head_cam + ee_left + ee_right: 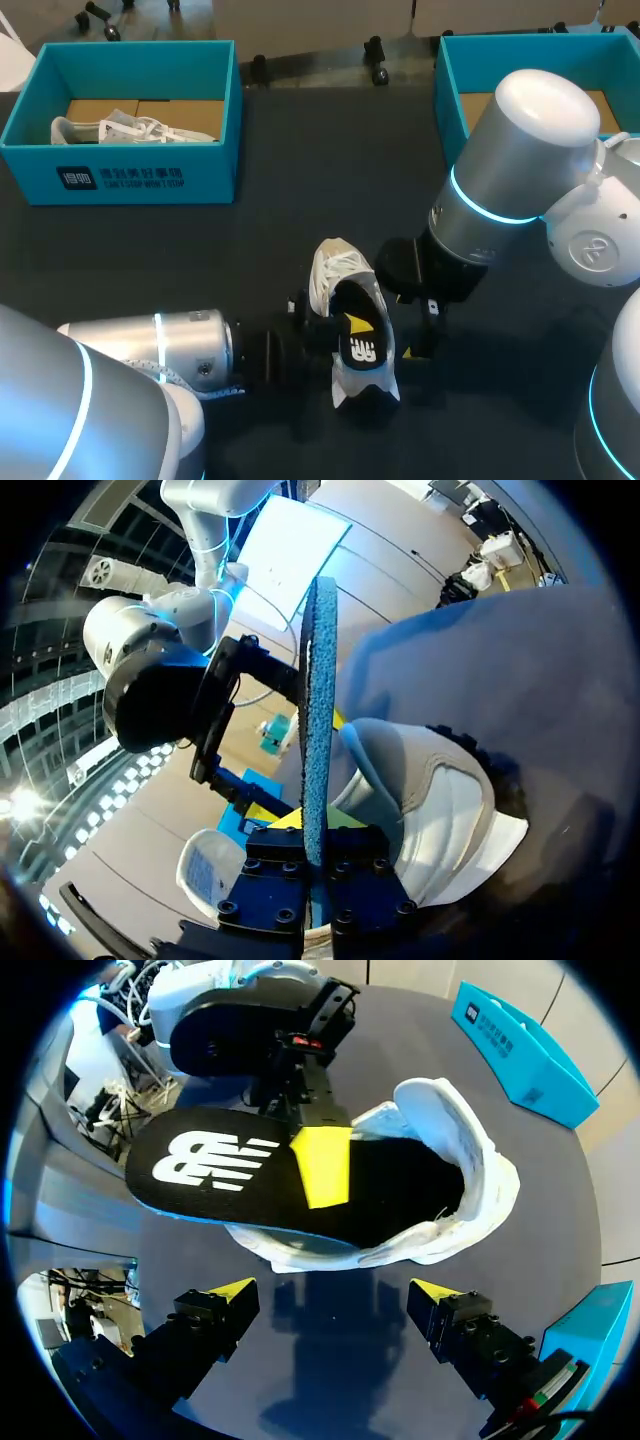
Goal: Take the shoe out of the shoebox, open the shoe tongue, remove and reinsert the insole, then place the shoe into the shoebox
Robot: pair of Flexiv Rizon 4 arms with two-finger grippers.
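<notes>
A white shoe [338,272] lies on the dark table near the middle. Its black insole [362,345], with a white logo, sticks out of the shoe opening, one end still inside. My left gripper [345,328] comes in from the lower left and is shut on the insole. In the left wrist view the insole [318,730] stands edge-on, blue underneath, clamped in that gripper [318,875] beside the shoe [450,810]. My right gripper [333,1295] hangs open just above the table to the right of the shoe [460,1150] and insole [200,1165], holding nothing.
A teal shoebox [120,175] at the back left holds another white shoe [130,128]. A second teal box [455,75] stands at the back right, partly behind my right arm [510,160].
</notes>
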